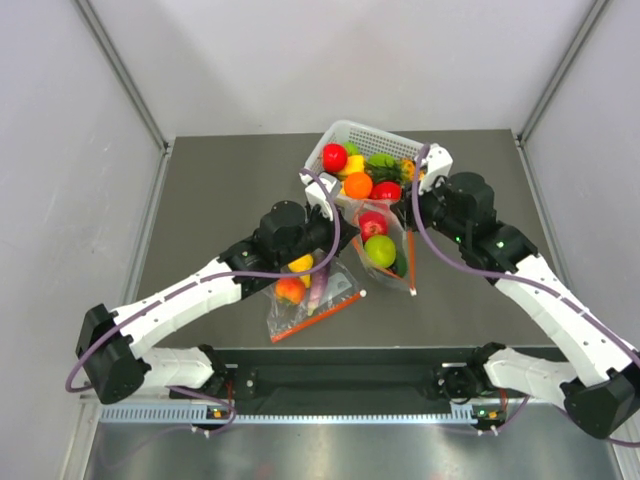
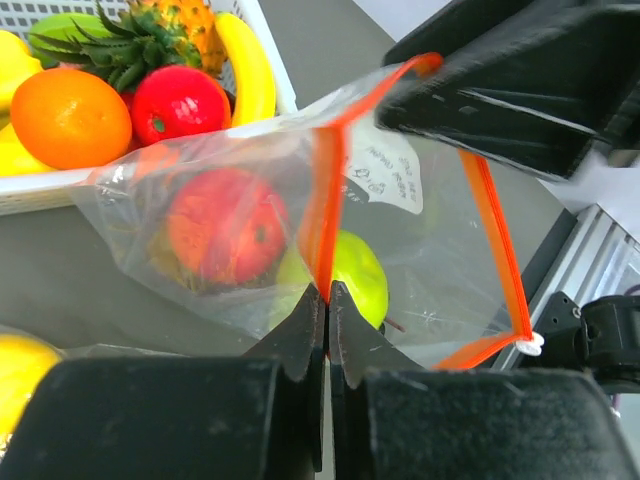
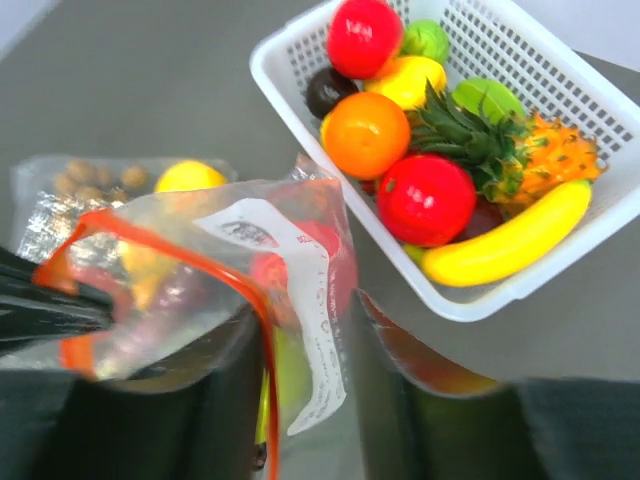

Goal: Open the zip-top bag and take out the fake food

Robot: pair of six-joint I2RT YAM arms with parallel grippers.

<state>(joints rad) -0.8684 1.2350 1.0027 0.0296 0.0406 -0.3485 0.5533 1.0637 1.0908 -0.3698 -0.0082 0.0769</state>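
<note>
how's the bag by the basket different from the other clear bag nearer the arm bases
The zip-top bag is pinched at its orange strip by the left gripper; the other bag lies flat on the table. The zip-top bag holds a red apple and green pear; the other bag shows a yellow lemon. Both are clear with orange strips.

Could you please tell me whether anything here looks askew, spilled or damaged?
Nothing looks spilled or damaged. Only the zip-top bag is askew: the left gripper pinches its orange zip strip, which is sharply kinked near the pinch, and the bag is crumpled beside the white basket.
</note>
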